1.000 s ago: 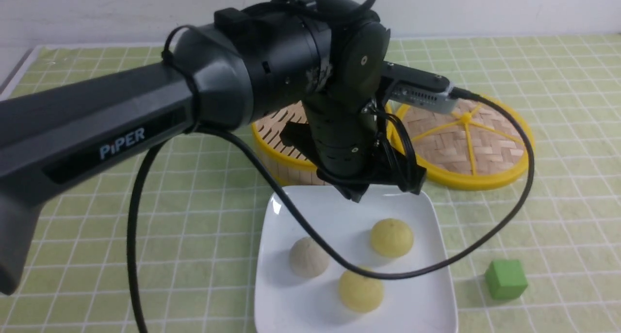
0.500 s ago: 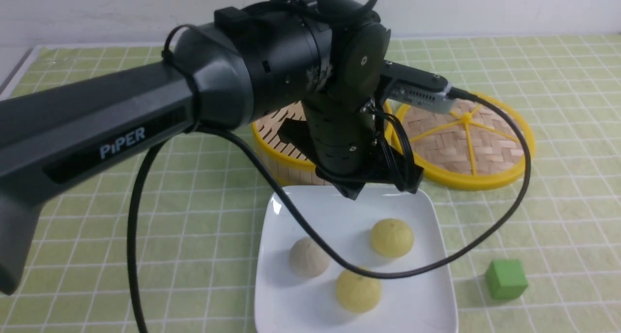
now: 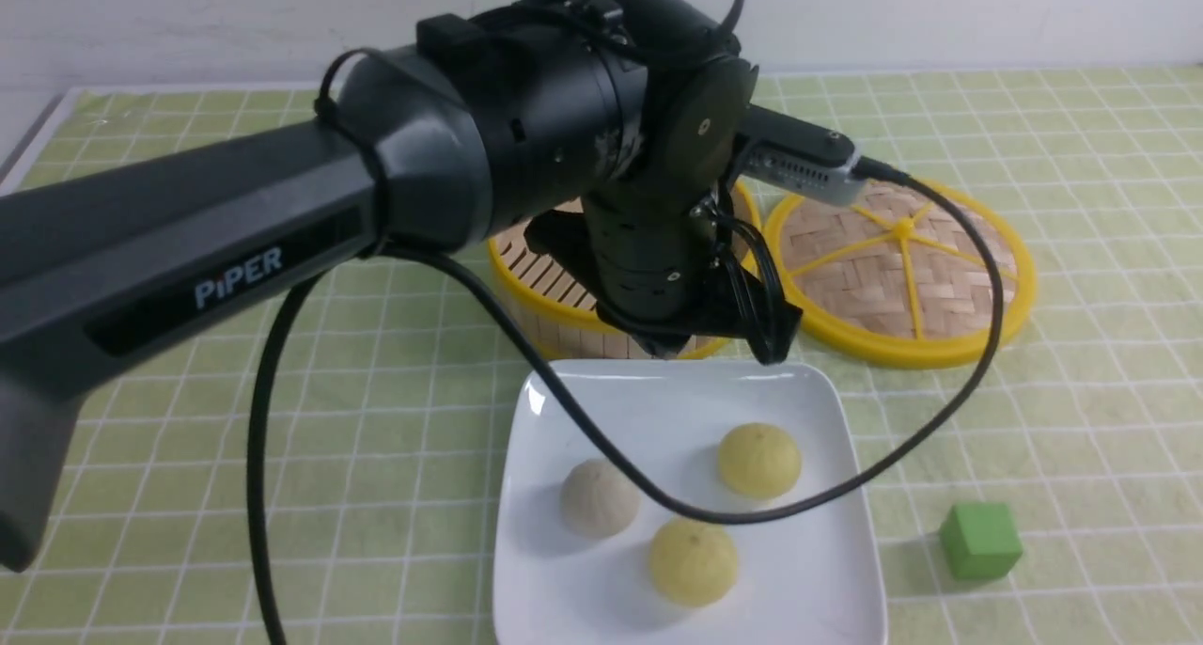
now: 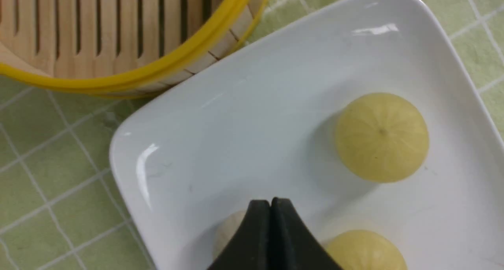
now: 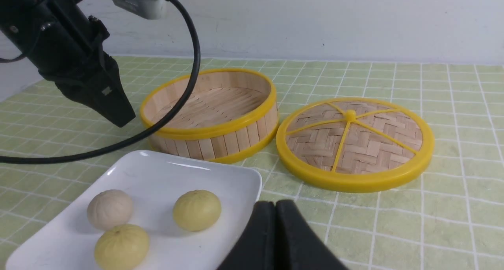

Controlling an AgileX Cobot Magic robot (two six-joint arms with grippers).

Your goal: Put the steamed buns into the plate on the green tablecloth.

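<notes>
three buns [image 3: 759, 459] on white plate [image 3: 648, 405], green tablecloth [image 3: 376, 457]

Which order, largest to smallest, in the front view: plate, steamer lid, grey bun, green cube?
1. white square plate, though it is nearest the camera
2. woven steamer lid
3. grey bun and green cube look about alike, so unranked

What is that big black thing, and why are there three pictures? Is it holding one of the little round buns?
The big black thing is the robot's left arm. Its pincher, the left gripper, is shut and holds nothing. The right gripper is shut and empty too. One picture looks forward from between the two arms. The other two come from small cameras on each wrist. On the green tablecloth sits a white plate with three steamed buns: a grey bun and two yellow buns. Behind the plate are a bamboo steamer basket and a woven lid. A green cube lies beside the plate.
</notes>
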